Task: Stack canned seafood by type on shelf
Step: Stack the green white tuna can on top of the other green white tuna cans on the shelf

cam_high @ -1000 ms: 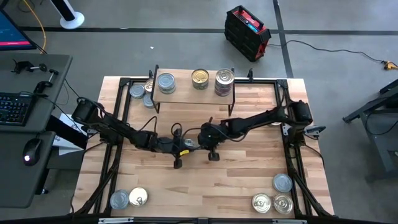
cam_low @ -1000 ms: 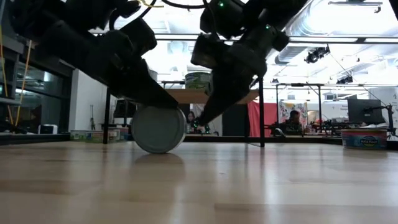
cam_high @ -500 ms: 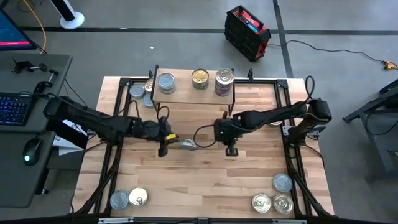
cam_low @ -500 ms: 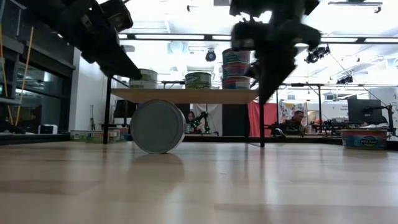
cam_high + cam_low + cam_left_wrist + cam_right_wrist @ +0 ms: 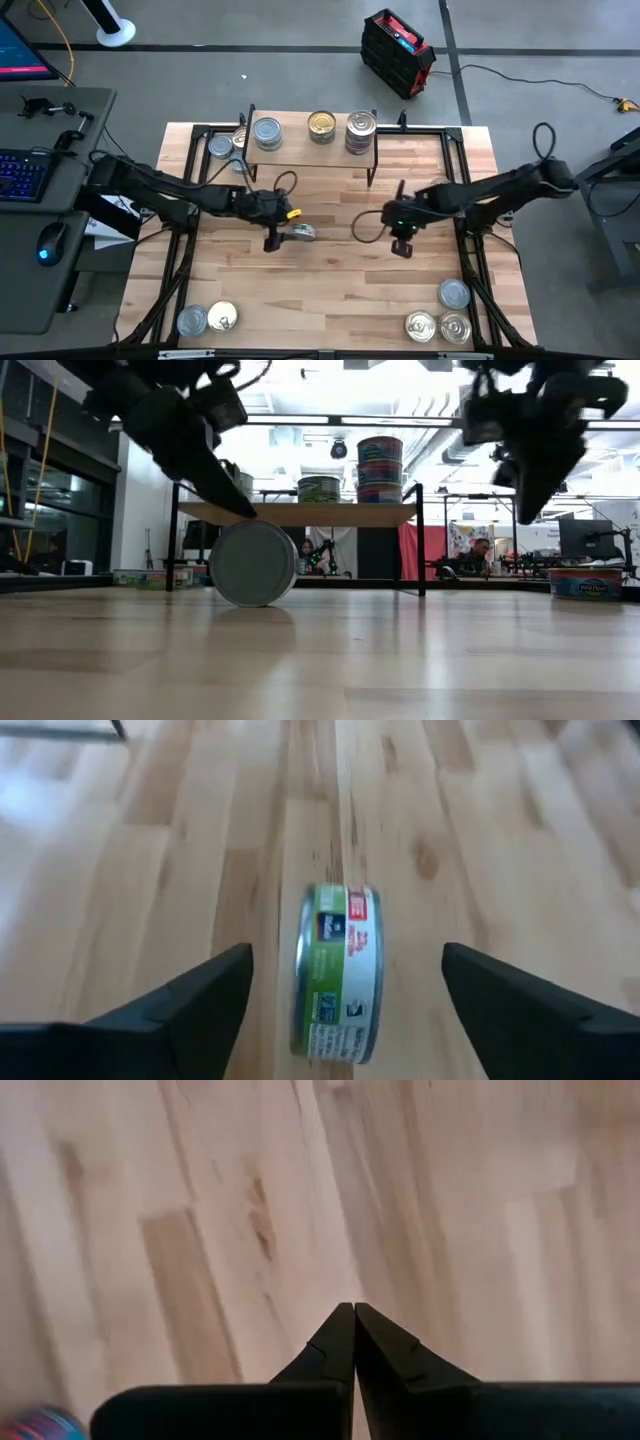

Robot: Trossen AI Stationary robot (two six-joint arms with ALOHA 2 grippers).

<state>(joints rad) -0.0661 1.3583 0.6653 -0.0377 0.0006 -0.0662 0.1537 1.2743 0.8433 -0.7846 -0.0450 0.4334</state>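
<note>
The left gripper [image 5: 345,995] has its fingers [image 5: 180,1005] spread wide, one to each side of a green-labelled tin [image 5: 337,970] that stands on its rim on the worktop [image 5: 200,840], nothing touching it. In the high view this left gripper [image 5: 272,234] sits just beside that tin [image 5: 302,232], which lies toward the middle of the worktop from it. The low view shows the tin [image 5: 254,563] as a full disc, so its axis runs level and points toward the front edge of the worktop; the rolling direction is therefore sideways, along the line between the two arms. A grasp, I judge, would do best across the flat faces.

The right gripper [image 5: 353,1342] has its fingers pressed together, tip to tip, over bare wood. In the high view it [image 5: 401,243] hangs well apart from the tin, so the left arm is the nearer.

The shelf [image 5: 300,152] stands at the rear, carrying a silver-lidded tin [image 5: 267,132], a gold-lidded tin [image 5: 322,126] and a stack of tins [image 5: 360,131]. More tins wait at the front corners.
</note>
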